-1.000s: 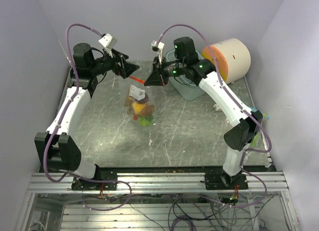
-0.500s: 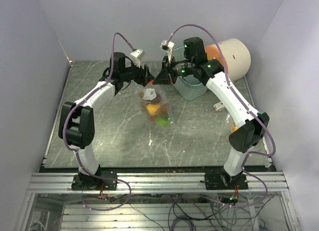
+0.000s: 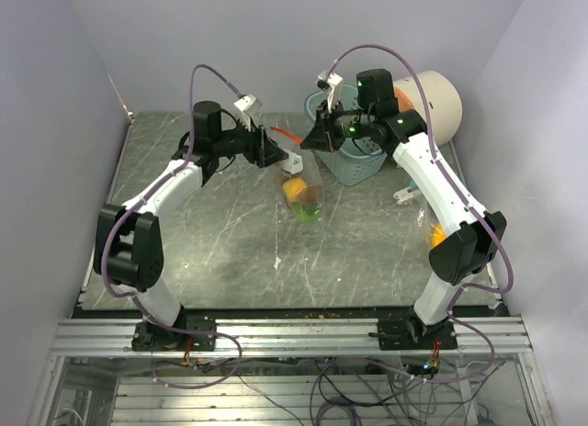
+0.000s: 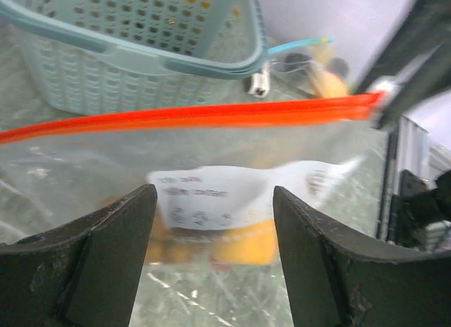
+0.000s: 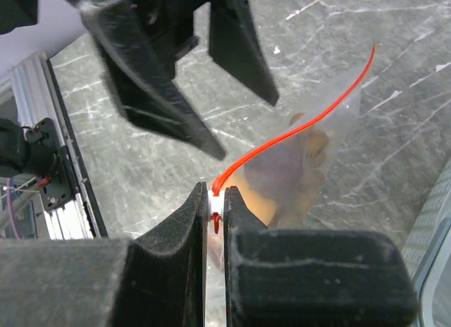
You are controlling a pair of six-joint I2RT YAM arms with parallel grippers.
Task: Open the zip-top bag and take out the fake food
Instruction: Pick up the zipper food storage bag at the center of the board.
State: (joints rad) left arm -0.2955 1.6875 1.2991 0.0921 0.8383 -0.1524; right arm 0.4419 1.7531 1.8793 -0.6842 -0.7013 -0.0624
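Right fingers (image 5: 176,270) pinching bag (image 5: 310,154), left fingers (image 4: 106,260) apart

The clear zip-top bag (image 3: 300,180) hangs upright, its red zip strip (image 4: 190,115) on top and seemingly sealed, one end pinched in the right tool (image 5: 217,200). The fake food (image 3: 296,189), orange, yellow and green pieces, sits bunched at its bottom behind a white label (image 4: 232,196).

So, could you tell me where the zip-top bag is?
In the top view, the zip-top bag hangs back-centre, just left of the blue basket, its red zip pinched by the right gripper, the open left gripper facing it.
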